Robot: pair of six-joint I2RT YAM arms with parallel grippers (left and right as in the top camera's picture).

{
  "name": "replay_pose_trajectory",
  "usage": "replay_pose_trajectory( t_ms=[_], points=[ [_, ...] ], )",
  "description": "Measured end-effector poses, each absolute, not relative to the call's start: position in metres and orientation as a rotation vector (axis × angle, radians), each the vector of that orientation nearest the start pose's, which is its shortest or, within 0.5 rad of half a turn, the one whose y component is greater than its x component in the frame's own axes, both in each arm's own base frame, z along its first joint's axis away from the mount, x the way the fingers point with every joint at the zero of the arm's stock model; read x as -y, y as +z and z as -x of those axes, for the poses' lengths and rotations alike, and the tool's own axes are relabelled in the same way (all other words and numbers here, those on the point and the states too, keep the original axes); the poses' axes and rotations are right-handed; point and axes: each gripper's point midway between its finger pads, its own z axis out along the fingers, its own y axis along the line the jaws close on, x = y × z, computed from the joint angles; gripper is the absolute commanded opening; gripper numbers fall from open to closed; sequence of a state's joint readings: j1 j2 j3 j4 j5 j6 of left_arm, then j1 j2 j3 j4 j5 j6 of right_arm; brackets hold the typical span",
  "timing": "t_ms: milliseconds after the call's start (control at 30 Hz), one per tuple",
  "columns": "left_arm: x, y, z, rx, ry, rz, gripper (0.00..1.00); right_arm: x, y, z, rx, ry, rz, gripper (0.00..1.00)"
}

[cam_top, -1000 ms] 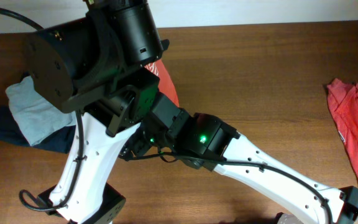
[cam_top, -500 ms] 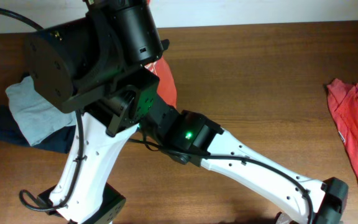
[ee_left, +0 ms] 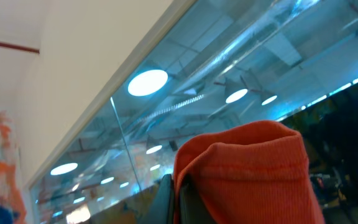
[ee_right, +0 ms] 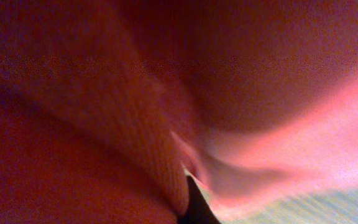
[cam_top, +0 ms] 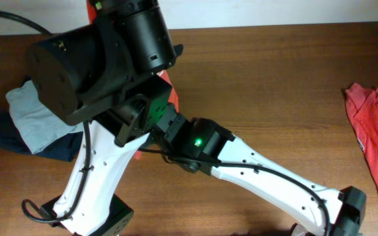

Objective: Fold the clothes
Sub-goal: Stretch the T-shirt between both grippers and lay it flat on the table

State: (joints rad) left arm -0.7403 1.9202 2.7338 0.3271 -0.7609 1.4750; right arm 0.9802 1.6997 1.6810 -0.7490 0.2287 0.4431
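Note:
In the left wrist view my left gripper (ee_left: 178, 190) points up toward the ceiling, shut on a bunched fold of a red garment (ee_left: 244, 171). Overhead, my black left arm (cam_top: 97, 59) is raised close to the camera and hides most of that garment; a red strip (cam_top: 172, 93) shows beside it. My white right arm (cam_top: 254, 167) reaches in under the left arm, so its gripper is hidden there. In the right wrist view red cloth (ee_right: 104, 124) fills the picture and is gathered at the one dark fingertip (ee_right: 194, 210) that shows.
A pile of light blue and navy clothes (cam_top: 35, 121) lies at the table's left. Another red garment (cam_top: 373, 128) lies at the right edge. Brown tabletop (cam_top: 274, 78) shows between them. A black cable (cam_top: 38, 213) loops at the front left.
My right arm has slid left, further under the left arm, and its gripper has gone from open to shut. The left arm shifted slightly, covering more of the red garment.

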Motion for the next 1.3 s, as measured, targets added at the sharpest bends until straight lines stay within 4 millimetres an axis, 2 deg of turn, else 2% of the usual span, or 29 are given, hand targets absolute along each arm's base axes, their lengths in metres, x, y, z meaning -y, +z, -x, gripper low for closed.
replay_pose_trajectory(
  t_ms=[100,200,233,267,333,400,433,500,533,600,667,833,1000,1067,1167,1300],
  points=[
    [0.120,0.759,-0.317,-0.896,0.859,-0.012,0.00,-0.326,0.274,-0.289,-2.313,0.259,0.506,0.04],
    [0.095,0.758,-0.323,-0.911,0.870,0.060,0.00,-0.264,0.326,-0.284,-2.219,0.160,0.389,0.04],
    [0.088,0.757,-0.325,-0.920,0.871,0.077,0.00,-0.253,0.336,-0.285,-2.200,0.155,0.357,0.04],
    [0.078,0.754,-0.330,-0.940,0.880,0.098,0.00,-0.227,0.355,-0.287,-2.161,0.142,0.281,0.04],
    [0.059,0.747,-0.339,-0.978,0.882,0.143,0.00,-0.160,0.398,-0.290,-2.055,0.095,0.086,0.04],
    [0.050,0.741,-0.347,-1.011,0.884,0.163,0.00,-0.112,0.426,-0.287,-1.971,0.056,-0.045,0.04],
    [0.046,0.737,-0.351,-1.034,0.882,0.175,0.00,-0.097,0.433,-0.285,-1.943,0.035,-0.089,0.04],
    [0.039,0.728,-0.357,-1.073,0.866,0.207,0.00,-0.049,0.456,-0.280,-1.855,-0.022,-0.232,0.04],
    [0.038,0.725,-0.358,-1.086,0.856,0.216,0.00,-0.033,0.464,-0.277,-1.822,-0.041,-0.274,0.04],
    [0.037,0.715,-0.363,-1.133,0.829,0.243,0.00,-0.016,0.473,-0.275,-1.788,-0.065,-0.302,0.04],
    [0.037,0.702,-0.369,-1.199,0.832,0.256,0.00,-0.008,0.475,-0.281,-1.782,-0.099,-0.294,0.04],
    [0.030,0.681,-0.370,-1.307,0.879,0.298,0.00,-0.004,0.479,-0.291,-1.771,-0.146,-0.260,0.04],
    [0.022,0.669,-0.354,-1.406,0.935,0.317,0.00,-0.004,0.483,-0.289,-1.772,-0.161,-0.225,0.07],
    [0.010,0.665,-0.332,-1.461,0.959,0.361,0.00,-0.008,0.486,-0.287,-1.772,-0.138,-0.198,0.08],
    [-0.003,0.655,-0.316,-1.531,1.018,0.380,0.00,-0.015,0.475,-0.285,-1.829,-0.120,-0.140,0.09],
    [-0.003,0.645,-0.313,-1.568,1.045,0.415,0.00,-0.018,0.455,-0.283,-1.913,-0.137,-0.100,0.08]
  ],
)
